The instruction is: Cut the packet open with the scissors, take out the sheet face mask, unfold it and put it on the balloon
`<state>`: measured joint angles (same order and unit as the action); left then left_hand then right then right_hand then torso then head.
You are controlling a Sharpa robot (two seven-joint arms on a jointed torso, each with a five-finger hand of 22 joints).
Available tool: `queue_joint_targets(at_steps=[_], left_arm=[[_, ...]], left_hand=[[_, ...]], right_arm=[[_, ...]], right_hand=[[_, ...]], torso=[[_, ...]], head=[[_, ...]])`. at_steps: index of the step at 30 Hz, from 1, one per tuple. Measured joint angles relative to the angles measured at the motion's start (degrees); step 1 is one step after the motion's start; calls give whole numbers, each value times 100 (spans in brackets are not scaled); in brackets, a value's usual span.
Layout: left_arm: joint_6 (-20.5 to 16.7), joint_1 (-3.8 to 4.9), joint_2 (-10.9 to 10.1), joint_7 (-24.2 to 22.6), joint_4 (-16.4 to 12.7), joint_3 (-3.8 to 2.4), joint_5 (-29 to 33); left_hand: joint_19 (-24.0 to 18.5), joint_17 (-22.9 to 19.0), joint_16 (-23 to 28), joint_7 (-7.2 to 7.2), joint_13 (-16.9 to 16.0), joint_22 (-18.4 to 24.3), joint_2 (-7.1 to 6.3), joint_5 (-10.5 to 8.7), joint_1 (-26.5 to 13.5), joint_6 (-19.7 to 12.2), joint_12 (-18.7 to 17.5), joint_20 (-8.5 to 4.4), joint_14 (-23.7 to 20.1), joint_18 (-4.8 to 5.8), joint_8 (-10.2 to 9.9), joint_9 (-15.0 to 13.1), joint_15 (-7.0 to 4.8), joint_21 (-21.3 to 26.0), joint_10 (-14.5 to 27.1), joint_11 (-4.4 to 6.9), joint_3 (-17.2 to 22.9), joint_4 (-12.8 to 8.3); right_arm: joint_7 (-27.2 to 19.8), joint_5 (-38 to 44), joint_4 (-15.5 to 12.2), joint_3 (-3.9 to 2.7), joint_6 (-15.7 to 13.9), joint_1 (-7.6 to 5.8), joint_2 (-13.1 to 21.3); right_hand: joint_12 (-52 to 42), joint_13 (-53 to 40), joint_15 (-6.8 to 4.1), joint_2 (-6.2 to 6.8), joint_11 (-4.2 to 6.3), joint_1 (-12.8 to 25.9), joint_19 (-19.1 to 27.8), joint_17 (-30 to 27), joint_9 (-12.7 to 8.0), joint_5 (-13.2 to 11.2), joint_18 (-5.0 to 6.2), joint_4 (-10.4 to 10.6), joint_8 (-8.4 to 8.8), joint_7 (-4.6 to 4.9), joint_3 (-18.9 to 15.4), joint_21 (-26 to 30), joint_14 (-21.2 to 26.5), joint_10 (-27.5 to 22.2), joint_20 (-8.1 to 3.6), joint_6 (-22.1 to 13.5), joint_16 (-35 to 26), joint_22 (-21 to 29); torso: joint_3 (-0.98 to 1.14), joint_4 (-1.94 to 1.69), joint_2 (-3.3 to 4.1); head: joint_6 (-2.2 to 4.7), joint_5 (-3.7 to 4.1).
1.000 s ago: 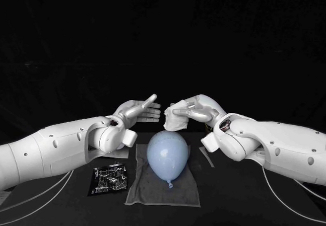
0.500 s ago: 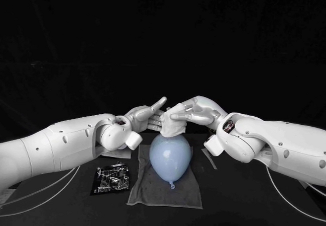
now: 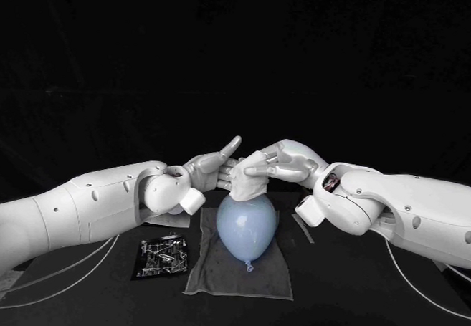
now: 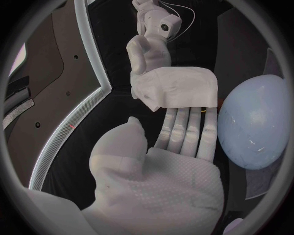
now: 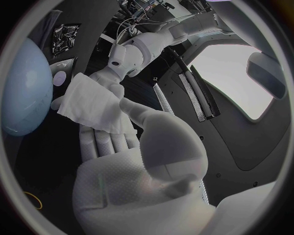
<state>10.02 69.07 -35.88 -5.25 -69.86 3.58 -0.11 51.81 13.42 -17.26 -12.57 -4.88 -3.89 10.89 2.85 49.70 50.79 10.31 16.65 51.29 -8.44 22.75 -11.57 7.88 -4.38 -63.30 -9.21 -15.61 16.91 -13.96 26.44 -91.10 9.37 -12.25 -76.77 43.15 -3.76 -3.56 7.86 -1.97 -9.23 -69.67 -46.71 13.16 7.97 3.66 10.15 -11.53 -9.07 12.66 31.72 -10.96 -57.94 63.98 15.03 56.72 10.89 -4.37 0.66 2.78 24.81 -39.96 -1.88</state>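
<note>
Right hand (image 3: 282, 159) gripping the folded sheet face mask (image 3: 249, 186) just above the balloon (image 3: 244, 224), left hand (image 3: 206, 170) holding nothing, thumb raised, fingers touching the mask, having closed in since a second ago

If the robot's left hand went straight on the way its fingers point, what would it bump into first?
Most likely the folded sheet mask, held by the right hand just beyond the left hand's fingers; the gap, if any, is hard to judge.
</note>
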Motion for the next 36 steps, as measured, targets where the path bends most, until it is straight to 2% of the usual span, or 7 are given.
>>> queue_joint_targets(at_steps=[14, 18, 21, 27, 30, 32, 36], left_arm=[[212, 2, -63, 302, -3, 1, 71], [285, 2, -69, 353, -19, 3, 70], [339, 2, -70, 358, -38, 3, 66], [444, 2, -56, 247, -41, 4, 81], [470, -3, -48, 125, -40, 9, 129], [470, -8, -46, 25, -36, 12, 179], [466, -4, -46, -161, -34, 9, 291]], left_hand=[[503, 247, -131, 2, -19, -14, 284, 0, 66, -137, -231, -56, 526, -178, -151, -34, -111, -86, -122, 21, -641, -10], [461, 249, -10, 28, 17, 21, 386, 0, 169, -283, -373, -24, 501, -180, -252, -34, -87, 5, -58, -34, -766, -8], [69, 214, 203, 50, 72, 36, 497, 0, 280, -388, -534, -13, 276, -170, -338, -20, 1, 71, 121, -71, -896, -12], [-1113, 109, 549, 57, 95, 78, 612, 0, 458, -414, -632, 15, -96, 310, -370, -11, 117, 113, 218, -112, -921, -7], [-1498, 96, 605, 47, 94, 89, 621, 0, 467, -425, -632, 14, -132, 338, -404, -7, 140, 137, 219, -113, -908, 4], [-1570, 91, 625, 56, 94, 89, 621, 0, 467, -435, -632, 5, -155, 409, -417, -7, 134, 138, 219, -113, -852, 6], [-1588, 84, 662, 56, 111, 89, 621, 0, 467, -433, -655, 24, -155, 410, -414, -33, 135, 138, 237, -131, -758, 7]], right_arm=[[-20, -51, -95, -39, -244, -140, 126], [-8, -112, -77, -46, -309, -178, 121], [48, -174, -18, -48, -313, -194, 89], [263, -276, 90, -48, -235, -206, 0], [369, -311, 121, -48, -169, -214, -27], [428, -330, 129, -48, -119, -220, -39], [523, -355, 140, -47, -54, -219, -37]], right_hand=[[0, 6, -40, 46, -11, -46, -133, 66, 38, 0, -2, 33, 0, -23, 63, -90, -127, -73, -48, -19, 64, -31], [0, 6, -62, 68, -10, -68, -162, 88, 50, 0, -2, 41, 0, -43, 72, -112, -166, -73, -61, -38, 88, -45], [0, 6, -71, 68, -10, -68, -190, 104, 58, 0, -3, 63, 0, -44, 93, -142, -215, -73, -87, -38, 112, -53], [0, 6, -83, 68, -10, -68, -236, 127, 75, 0, -7, 74, -25, -45, 82, -162, -266, -73, -94, -36, 144, -64], [0, 6, -84, 70, -10, -66, -253, 142, 85, 0, 7, 104, -25, -50, 85, -183, -268, -73, -111, -32, 144, -83], [0, 6, -92, 92, -10, -44, -262, 145, 87, 0, 10, 104, -25, -50, 86, -201, -276, -73, -120, -32, 144, -89], [0, 5, -101, 93, -10, -46, -295, 163, 103, 0, 10, 120, -66, -51, 70, -201, -309, -73, -111, -31, 168, -85]], torso=[[2, -1, -3], [1, -2, -3], [-3, -3, -3], [-7, -3, -1], [-7, -3, 1], [-7, -2, 1], [-6, 2, 1]], head=[[-4, 23], [-12, 28], [-23, 32], [-36, 24], [-44, 17], [-47, 14], [-49, 13]])
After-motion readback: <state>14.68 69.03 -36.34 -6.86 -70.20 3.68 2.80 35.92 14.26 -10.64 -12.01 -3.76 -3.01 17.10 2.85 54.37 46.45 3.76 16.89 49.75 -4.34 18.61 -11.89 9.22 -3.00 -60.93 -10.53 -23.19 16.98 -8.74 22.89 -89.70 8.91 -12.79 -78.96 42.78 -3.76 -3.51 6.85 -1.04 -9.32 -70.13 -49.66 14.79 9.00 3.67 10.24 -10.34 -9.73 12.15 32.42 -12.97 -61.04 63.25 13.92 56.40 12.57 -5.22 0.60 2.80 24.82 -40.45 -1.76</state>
